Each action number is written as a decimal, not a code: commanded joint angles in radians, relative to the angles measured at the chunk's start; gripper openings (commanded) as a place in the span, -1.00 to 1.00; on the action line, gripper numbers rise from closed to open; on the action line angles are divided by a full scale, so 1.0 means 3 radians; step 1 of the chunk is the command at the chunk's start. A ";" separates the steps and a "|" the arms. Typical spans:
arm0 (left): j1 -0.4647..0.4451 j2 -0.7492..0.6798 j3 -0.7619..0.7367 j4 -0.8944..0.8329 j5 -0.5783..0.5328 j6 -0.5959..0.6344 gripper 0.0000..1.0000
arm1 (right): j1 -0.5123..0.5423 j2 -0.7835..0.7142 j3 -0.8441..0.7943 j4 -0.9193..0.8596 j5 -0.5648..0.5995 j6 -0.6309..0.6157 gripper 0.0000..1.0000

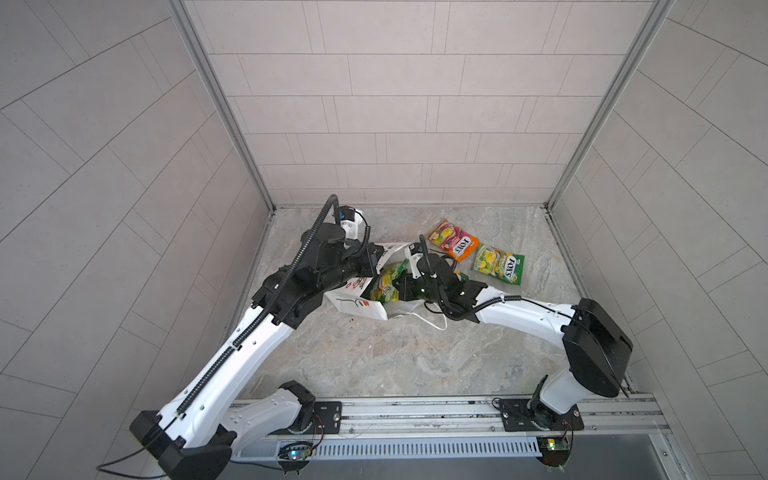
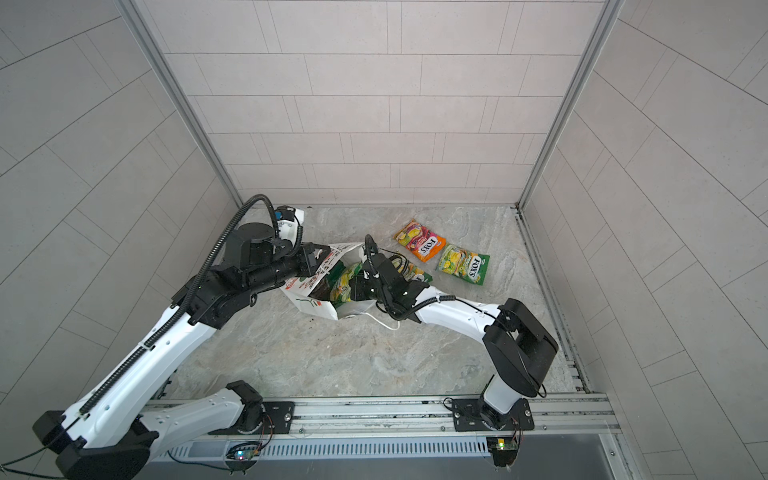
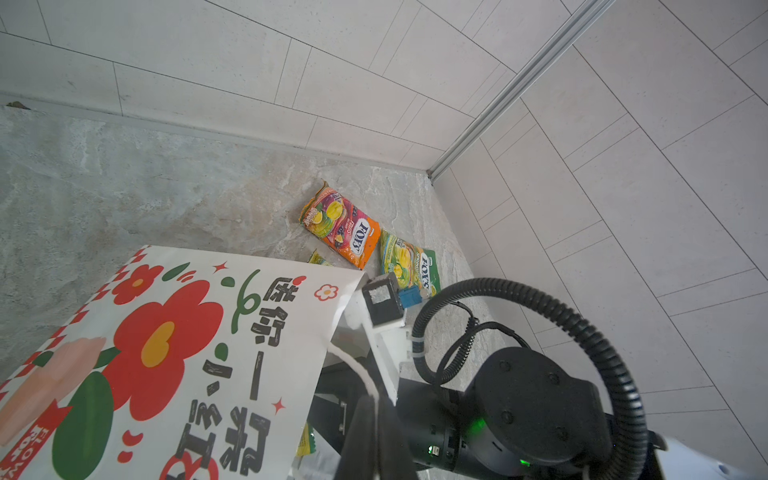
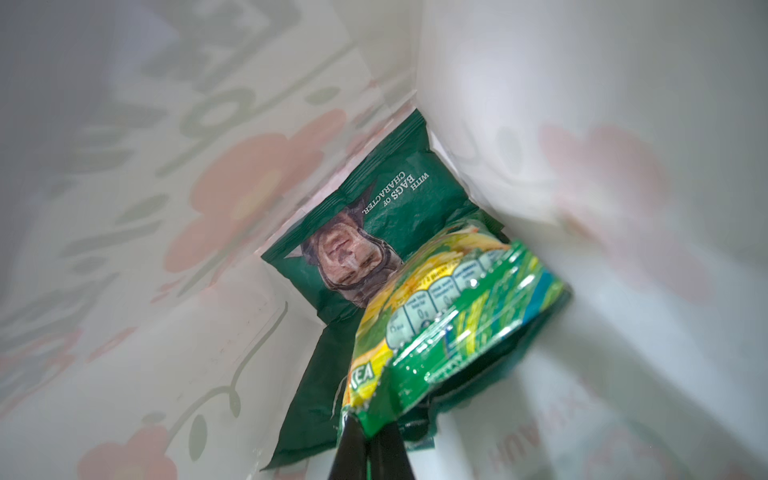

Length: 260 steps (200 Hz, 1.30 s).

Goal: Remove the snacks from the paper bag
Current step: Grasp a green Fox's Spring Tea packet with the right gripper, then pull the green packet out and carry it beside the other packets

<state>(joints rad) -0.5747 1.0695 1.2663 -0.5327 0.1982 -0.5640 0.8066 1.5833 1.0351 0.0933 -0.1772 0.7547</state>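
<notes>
Orange-pink packet (image 1: 455, 240) and green packet (image 1: 500, 264) lie out beyond right gripper (image 4: 368, 444), clamped on a green-yellow packet (image 4: 449, 316) inside paper bag (image 3: 166, 332); crisp bag (image 4: 374, 216) deeper; left gripper (image 3: 372, 432) closed, perhaps on cord (image 3: 353, 365)

The stone-look tabletop (image 1: 415, 361) carries the paper bag (image 1: 353, 303), an orange-pink packet (image 1: 455, 245) and a green-yellow packet (image 1: 498, 264).

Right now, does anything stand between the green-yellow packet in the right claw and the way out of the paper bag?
Nothing visible does. The right claw is shut on the green-yellow packet near the mouth of the paper bag; the dark green crisp bag lies behind it, deeper in.
</notes>
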 commanded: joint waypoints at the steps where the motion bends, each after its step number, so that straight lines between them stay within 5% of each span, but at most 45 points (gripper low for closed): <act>1: -0.0002 -0.0055 0.0003 -0.0019 -0.0043 0.0049 -1.00 | -0.0033 -0.0224 -0.0060 0.0088 -0.0080 -0.0067 -1.00; 73: -0.0002 -0.0040 -0.0007 -0.0014 -0.0083 0.0042 -1.00 | -0.0182 -0.0773 -0.0113 -0.0163 -0.0435 -0.0236 -1.00; 260: -0.0002 -0.0047 -0.0031 0.0050 -0.0126 0.0038 -1.00 | -0.0735 -0.2177 0.0287 -0.1533 -0.0534 -0.0828 -1.00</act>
<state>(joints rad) -0.5747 1.0695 1.2617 -0.5293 0.1719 -0.5644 0.6109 0.9791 1.0847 -0.3248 -0.3405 0.5556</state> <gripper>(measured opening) 0.043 0.048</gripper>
